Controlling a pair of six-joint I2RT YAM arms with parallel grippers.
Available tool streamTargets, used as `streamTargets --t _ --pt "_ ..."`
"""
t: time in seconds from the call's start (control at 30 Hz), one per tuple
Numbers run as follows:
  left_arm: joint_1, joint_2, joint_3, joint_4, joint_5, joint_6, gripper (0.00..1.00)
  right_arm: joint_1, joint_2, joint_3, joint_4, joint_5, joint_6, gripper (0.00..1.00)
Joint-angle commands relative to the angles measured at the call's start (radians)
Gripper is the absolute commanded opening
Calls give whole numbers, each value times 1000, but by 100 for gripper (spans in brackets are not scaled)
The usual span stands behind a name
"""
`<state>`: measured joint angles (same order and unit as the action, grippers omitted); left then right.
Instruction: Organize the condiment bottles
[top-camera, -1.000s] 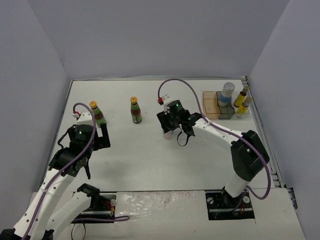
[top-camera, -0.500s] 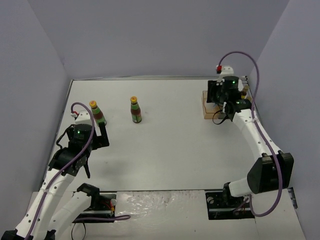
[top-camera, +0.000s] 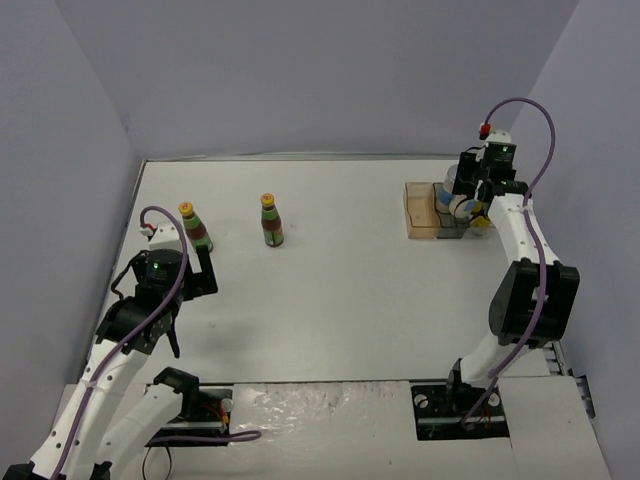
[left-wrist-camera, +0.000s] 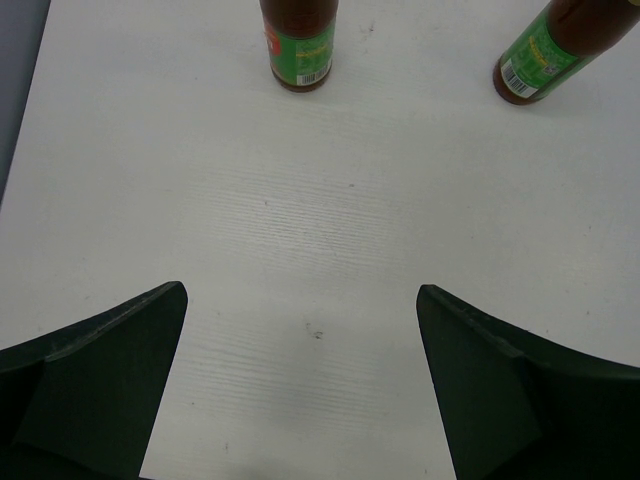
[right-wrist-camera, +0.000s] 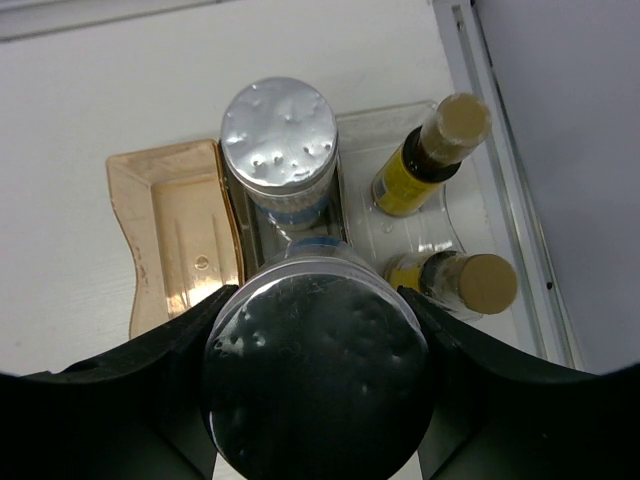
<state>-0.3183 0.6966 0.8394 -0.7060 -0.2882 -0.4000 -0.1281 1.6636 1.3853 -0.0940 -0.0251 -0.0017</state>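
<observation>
Right pincer (right-wrist-camera: 315, 350) clamping silver-topped cylinder (right-wrist-camera: 315, 385) — body mostly hidden from above, left pincer (left-wrist-camera: 300, 291) spread wide, empty

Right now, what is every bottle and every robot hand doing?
left gripper: jaws open, holding nothing
right gripper: jaws shut on a silver-topped cylinder above the tray
second silver-topped cylinder: upright in the grey compartment
yellow-labelled bottles: both standing in the clear compartment
dark bottles: both upright on the table, outside the tray
orange compartment: empty
</observation>
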Motion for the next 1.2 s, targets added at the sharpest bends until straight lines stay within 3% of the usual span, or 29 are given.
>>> streamTargets --t 0.0,0.33,0.53,0.87,1.03,1.17 --pt "8 -3 20 46 -5 9 97 -2 9 39 135 -20 -1 0" --pt "8 6 20 48 4 9 97 -13 99 -7 191 -51 -8 0" --pt "8 9 20 46 4 10 97 -13 127 -45 189 -22 -3 8" --pt "10 11 18 49 12 10 97 -9 80 -18 148 -28 24 88" --pt "10 13 20 51 14 10 97 27 -57 21 98 -70 35 96" --pt "10 2 16 56 15 10 97 149 -157 13 66 -132 19 97"
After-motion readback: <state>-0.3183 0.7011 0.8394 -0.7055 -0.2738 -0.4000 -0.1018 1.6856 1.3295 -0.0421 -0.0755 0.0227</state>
